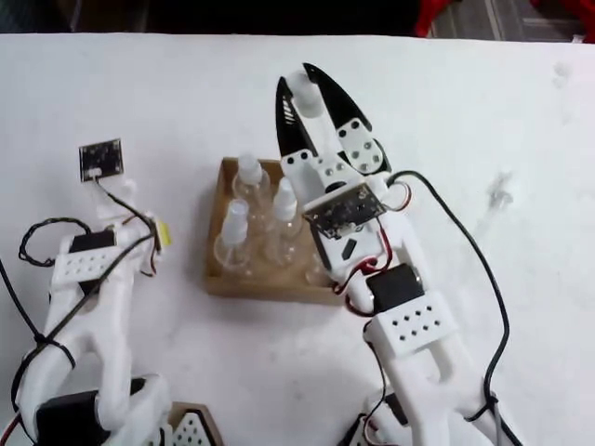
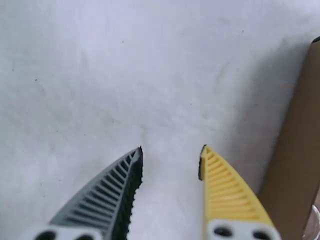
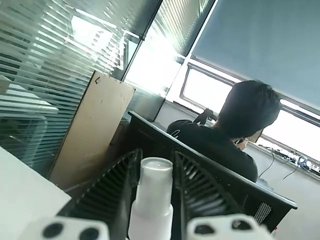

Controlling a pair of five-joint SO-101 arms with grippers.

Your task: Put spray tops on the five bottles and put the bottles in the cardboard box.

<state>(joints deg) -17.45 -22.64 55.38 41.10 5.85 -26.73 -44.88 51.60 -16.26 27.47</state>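
From above: three clear, white-capped bottles (image 1: 249, 181) stand in the cardboard box (image 1: 260, 286), with the right gripper (image 1: 299, 85) beyond its far side. Left wrist view — the left gripper (image 2: 171, 149) gapes above the table (image 2: 100, 75), beside the box. Right wrist view — jaws clamp a white spray top (image 3: 151, 195)

One shallow brown cardboard box (image 1: 216, 279) sits at the centre of the high view. Three clear plastic bottles with white spray tops (image 1: 249, 175) can be counted inside it; the arm over the box may hide more. One further white spray top (image 1: 302, 91) shows at upper centre. Two white robot arms (image 1: 409, 325) fill the lower frame.
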